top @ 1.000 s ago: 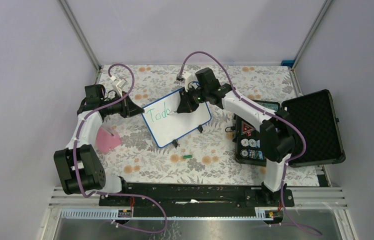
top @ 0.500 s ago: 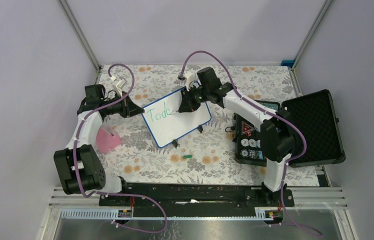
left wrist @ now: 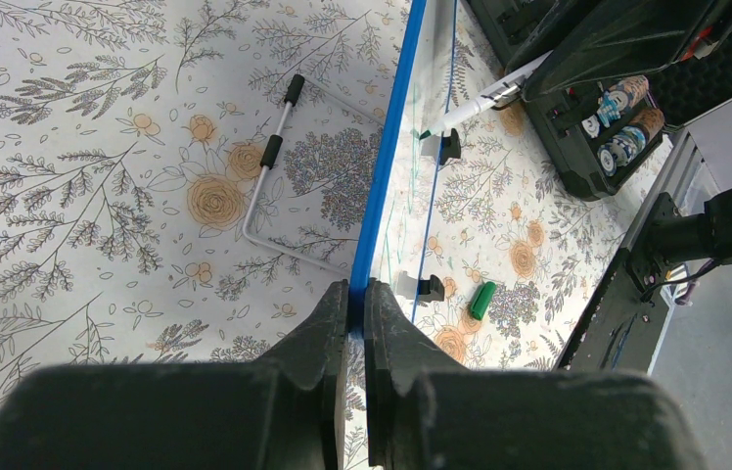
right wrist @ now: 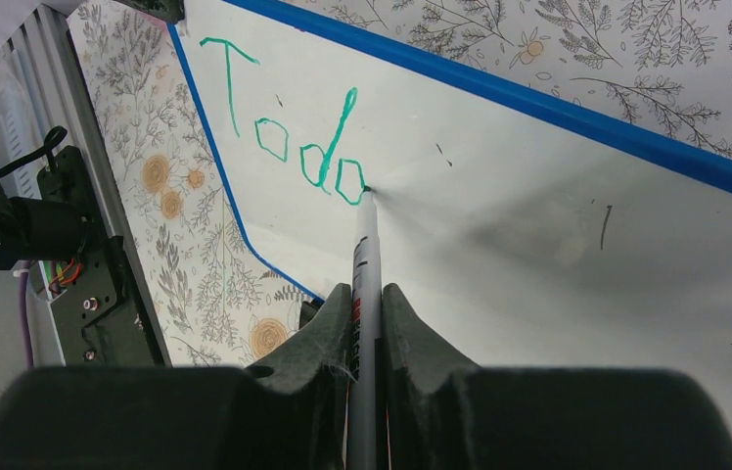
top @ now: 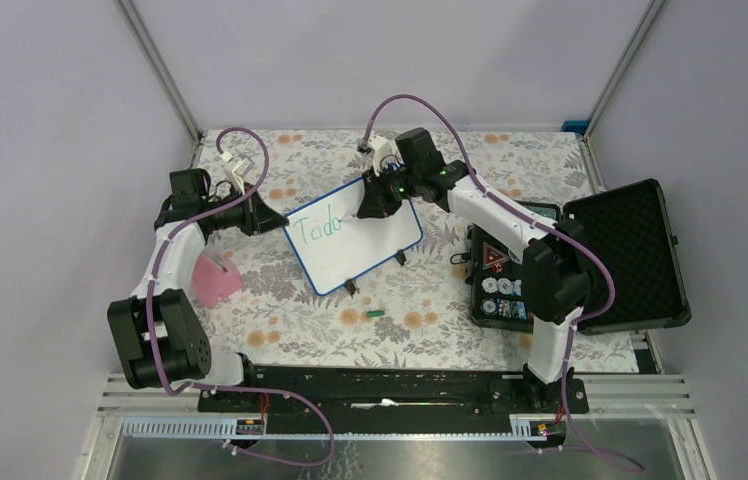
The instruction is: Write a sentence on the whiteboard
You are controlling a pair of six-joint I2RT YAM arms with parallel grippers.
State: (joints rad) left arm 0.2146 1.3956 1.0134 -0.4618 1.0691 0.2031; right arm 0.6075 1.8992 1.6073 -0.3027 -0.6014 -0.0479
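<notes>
- Left end effector (left wrist: 355, 294) was clenched on the blue frame of the whiteboard (top: 370, 250), with the edge nipped between its pads. Judged purpose: to steady the tilted board against the pen's push.
- Right end effector (right wrist: 366, 299) was grasping a marker (right wrist: 365, 245) lengthwise. The tip projected ahead of the jaws and touched the board, which suits fine strokes.
- The sentence (right wrist: 289, 137) ran leftward from that tip as green letters reading roughly "Todo". By this reading, only the first word was begun.
- The board was glossy, white and rectangular, with rounded corners and a thin blue rim. Two small black feet (left wrist: 431, 286) propped its lower edge on the desk (top: 430, 300).
- The desk carried a matte floral print.
- A green cap (left wrist: 480, 300) lay beyond the left end effector, near the feet.
- The marker was slim, with a white barrel.
</notes>
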